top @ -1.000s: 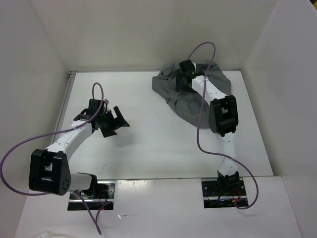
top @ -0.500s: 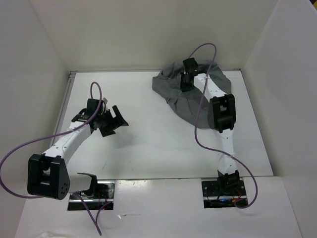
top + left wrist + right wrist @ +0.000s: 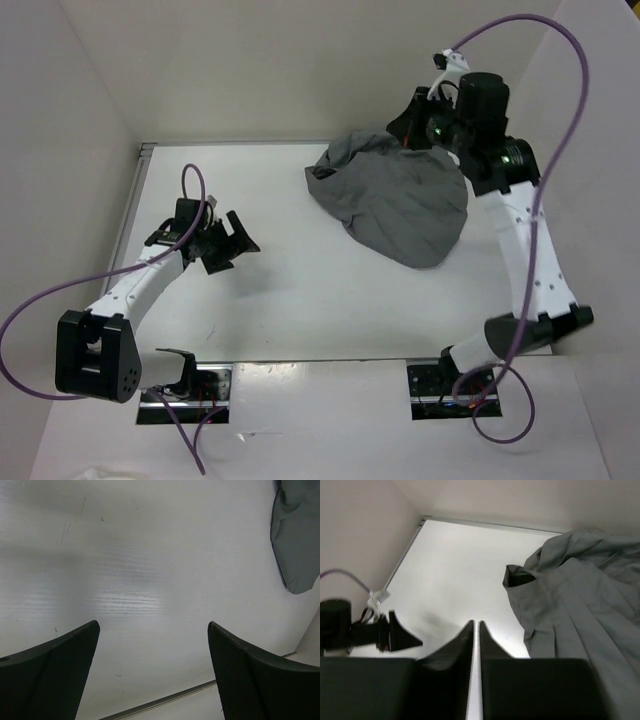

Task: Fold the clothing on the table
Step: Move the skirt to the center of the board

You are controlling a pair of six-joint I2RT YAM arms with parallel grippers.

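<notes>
Grey pleated soft-fabric skirt (image 3: 400,205), one only, lies bunched at the far right of the large flat white table (image 3: 300,290). The raised right arm hides part of its far edge from overhead (the left wrist camera catches just a corner). The right gripper (image 3: 475,626) is pinched fully together on nothing. The left gripper (image 3: 152,623) hovers spread wide and empty, well apart from the skirt.

The left arm reaches out low, well to the left of the skirt (image 3: 400,205), its end effector (image 3: 152,623) spread wide and empty. The right arm is raised high, elbow bent, by the skirt's far edge, its end effector (image 3: 475,626) pinched together on nothing.
</notes>
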